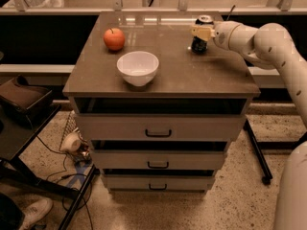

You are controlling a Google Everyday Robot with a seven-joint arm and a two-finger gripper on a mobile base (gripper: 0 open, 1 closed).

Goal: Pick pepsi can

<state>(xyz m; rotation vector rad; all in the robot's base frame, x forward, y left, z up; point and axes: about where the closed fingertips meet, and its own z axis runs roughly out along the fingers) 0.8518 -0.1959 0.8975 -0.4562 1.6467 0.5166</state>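
The pepsi can (199, 44) is dark navy with a silver top. It stands upright on the far right part of the brown cabinet top (177, 75). My gripper (202, 31) reaches in from the right on a white arm (259, 40). Its pale tip lies across the upper part of the can. The can's base rests on the cabinet top.
A red apple (114, 39) sits at the far left of the top and a white bowl (137, 67) near the front middle. The cabinet has three drawers (158, 133) below. A shelf rail (144, 4) runs behind. Cables and a stand (48, 176) lie on the floor at left.
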